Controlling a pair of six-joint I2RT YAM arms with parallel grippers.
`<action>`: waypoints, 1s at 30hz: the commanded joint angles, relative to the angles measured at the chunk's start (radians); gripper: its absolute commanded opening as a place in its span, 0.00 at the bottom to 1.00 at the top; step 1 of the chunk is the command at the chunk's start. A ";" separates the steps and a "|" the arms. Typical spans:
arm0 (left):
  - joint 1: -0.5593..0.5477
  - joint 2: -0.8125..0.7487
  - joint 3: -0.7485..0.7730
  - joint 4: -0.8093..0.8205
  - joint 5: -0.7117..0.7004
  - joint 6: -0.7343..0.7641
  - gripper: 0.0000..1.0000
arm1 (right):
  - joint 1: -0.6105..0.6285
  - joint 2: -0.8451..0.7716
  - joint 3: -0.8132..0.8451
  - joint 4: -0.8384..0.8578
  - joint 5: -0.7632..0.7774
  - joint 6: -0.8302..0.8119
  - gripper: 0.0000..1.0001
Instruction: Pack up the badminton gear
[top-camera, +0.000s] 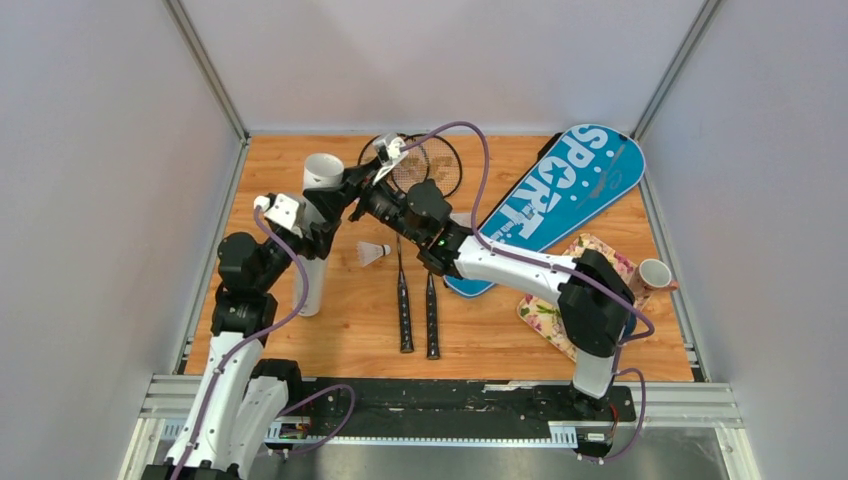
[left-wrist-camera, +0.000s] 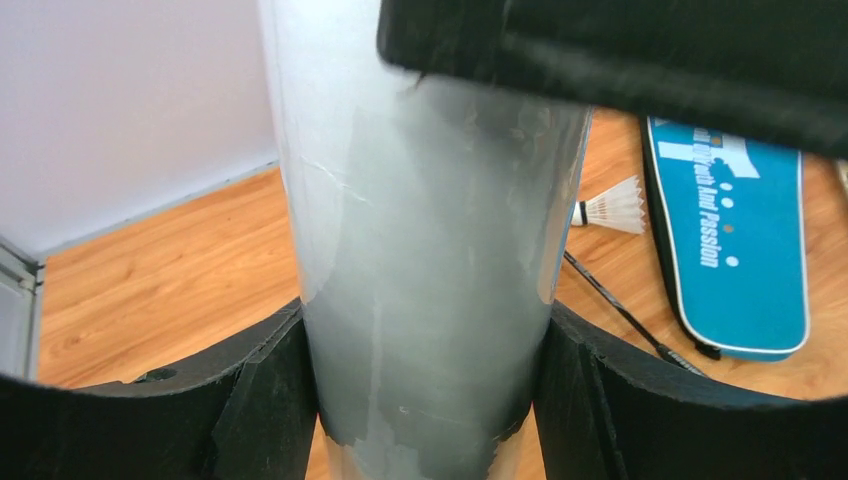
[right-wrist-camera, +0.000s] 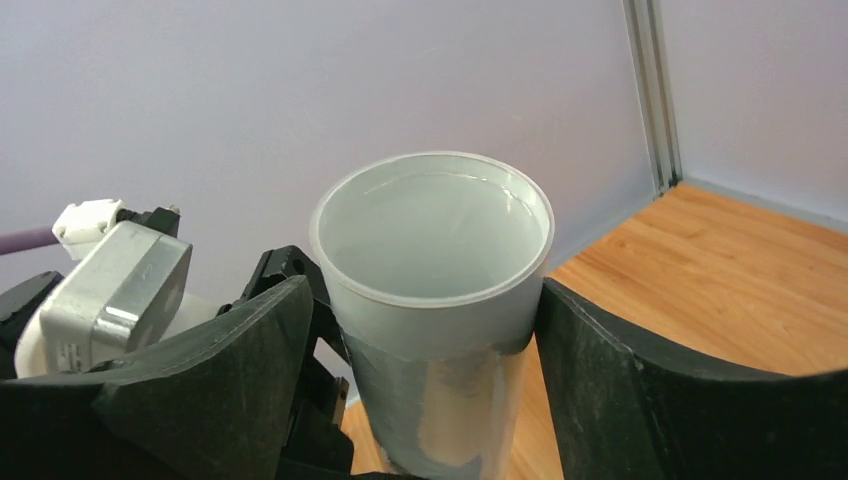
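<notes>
Step in hand, as I read it: loading the long white tube (top-camera: 312, 270). Your left gripper (left-wrist-camera: 425, 400) is clamped on the tube body and holds it near upright, mouth up. Your right gripper (right-wrist-camera: 435, 360) sits just under the rim with its fingers parting around the wall. It reads as opening around the tube, with nothing else between the fingers. I can't tell whether anything is inside. One shuttlecock (top-camera: 375, 253) lies loose on the table, below the right gripper and on its base side. Next move, my call: finish opening the right and back off the rim while the left holds firm. Then drop to that shuttlecock, pinch it lightly because the feathers crush, and feed it cork-first into the mouth. The two rackets (top-camera: 405, 300) lie under the right arm, heads beyond the gripper. The blue "SPORT" cover (top-camera: 560, 195) is off to its right and goes later. The surface is a wood-grain tabletop (top-camera: 480, 330). Plain pale walls close in on three sides, tight on the left gripper's outer side. The floral cloth (top-camera: 545, 312) and cup (top-camera: 652, 272) are well to the right; leave them.
</notes>
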 joint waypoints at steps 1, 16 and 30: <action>0.004 -0.036 -0.048 0.106 0.014 0.100 0.53 | -0.001 -0.136 -0.001 -0.118 -0.001 0.020 0.85; 0.002 -0.191 -0.187 0.057 0.141 0.269 0.45 | -0.071 -0.430 0.205 -1.174 -0.225 -0.182 0.81; 0.002 -0.265 -0.302 0.126 0.190 0.180 0.38 | 0.054 -0.222 0.514 -1.397 -0.173 -0.123 0.54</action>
